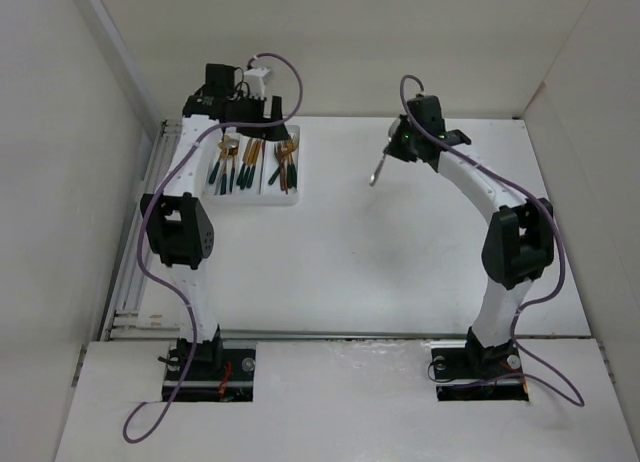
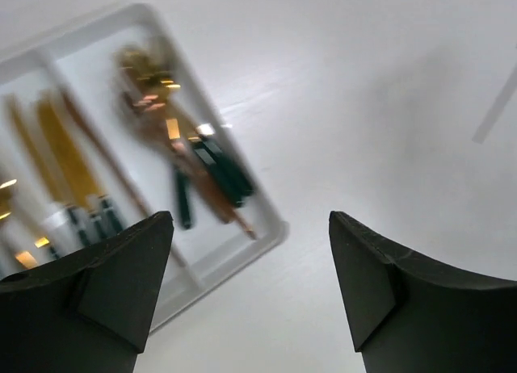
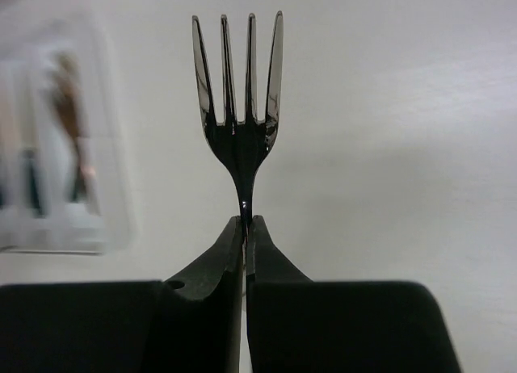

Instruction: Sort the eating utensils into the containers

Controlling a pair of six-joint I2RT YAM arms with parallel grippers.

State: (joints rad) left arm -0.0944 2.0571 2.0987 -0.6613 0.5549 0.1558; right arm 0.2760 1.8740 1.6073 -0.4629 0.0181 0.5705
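The top view alone shows the whole layout. One white tray lies at about 10 o'clock on the desk. The left claw hangs over the tray's far end. The right claw is held up well apart from the tray, near 1 o'clock of the desk's middle. A single fork slants from it toward 7 o'clock.

Only the right wrist view gives the grip. The right claw is pinched tight on the neck of the fork. It is a dark, shiny fork with four tines pointing to 12 o'clock. The tray is a blur at 9 o'clock.

The left wrist view shows the left claw spread wide with nothing between its fingers. It hangs above bare desk just off the tray, which fills the 10 o'clock corner.

There are two arms, one tray with three long compartments, and one fork outside it. Most of the utensils in the tray have gold heads and dark green handles, and each compartment holds several. In the close view the utensils are smeared, so I cannot give an exact number.
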